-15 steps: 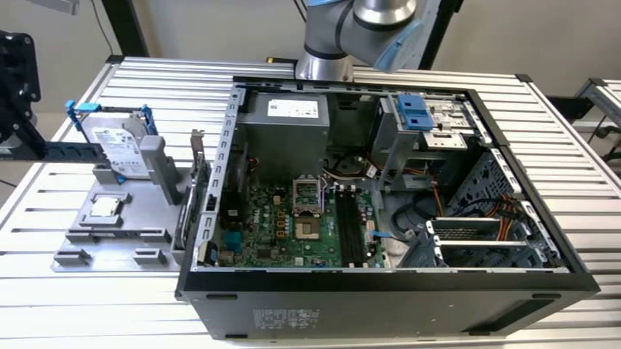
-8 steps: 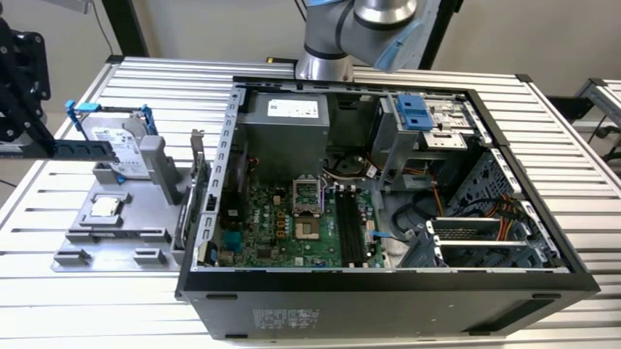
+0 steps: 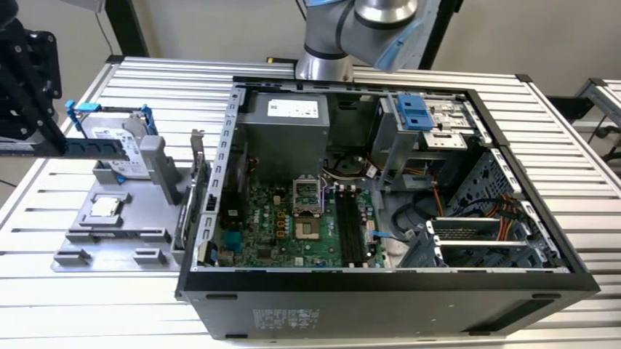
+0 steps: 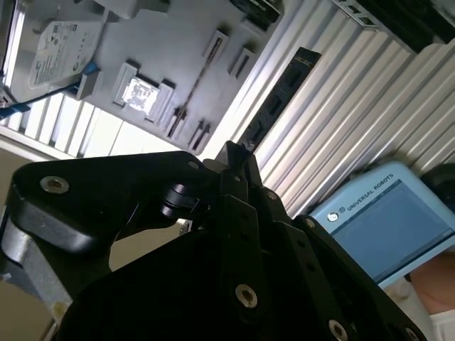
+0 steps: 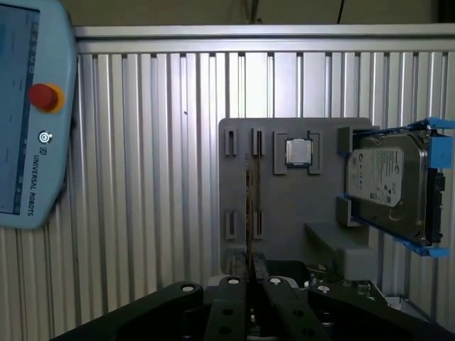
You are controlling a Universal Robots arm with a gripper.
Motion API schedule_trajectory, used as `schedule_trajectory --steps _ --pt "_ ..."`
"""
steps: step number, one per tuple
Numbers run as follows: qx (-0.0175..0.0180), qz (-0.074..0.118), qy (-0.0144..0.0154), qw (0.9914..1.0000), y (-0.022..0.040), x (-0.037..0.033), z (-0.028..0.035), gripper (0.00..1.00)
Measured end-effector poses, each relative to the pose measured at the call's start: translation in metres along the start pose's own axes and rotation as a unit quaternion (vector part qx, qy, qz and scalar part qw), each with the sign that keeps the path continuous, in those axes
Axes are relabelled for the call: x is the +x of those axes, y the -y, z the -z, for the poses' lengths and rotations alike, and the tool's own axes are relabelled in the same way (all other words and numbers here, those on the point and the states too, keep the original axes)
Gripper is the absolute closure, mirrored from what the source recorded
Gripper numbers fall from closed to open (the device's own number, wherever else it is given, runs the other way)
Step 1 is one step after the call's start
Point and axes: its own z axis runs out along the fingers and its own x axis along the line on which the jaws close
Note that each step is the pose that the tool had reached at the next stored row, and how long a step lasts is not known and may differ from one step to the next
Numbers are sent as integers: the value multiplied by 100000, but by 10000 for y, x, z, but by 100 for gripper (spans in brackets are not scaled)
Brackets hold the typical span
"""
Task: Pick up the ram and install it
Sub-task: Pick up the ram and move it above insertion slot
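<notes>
Ribbed aluminium tabletop (image 3: 572, 182) carries an open black computer case (image 3: 388, 282) with its green motherboard (image 3: 276, 218) exposed. Beside it, at the exterior view's left, lies a flat grey plastic holder plate (image 3: 116, 234). The picking up looks done: the black gripper (image 5: 250, 268) has its fingers closed on the ram (image 3: 89, 147), a long, thin dark circuit-board stick with black chips. It hangs level above the holder plate and, as far as I can judge, clear of it. The installing is all left to do. The long black memory slots (image 3: 350, 222) on the motherboard look unfilled and lie well apart from the stick. In both wrist views the ram runs straight out from between the fingertips, pinched near its middle.
</notes>
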Motion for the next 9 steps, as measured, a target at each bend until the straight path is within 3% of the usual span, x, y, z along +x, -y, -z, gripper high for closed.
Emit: schedule_trajectory --steps 9 --pt "-4 64 4 100000 104 -29 -1 100"
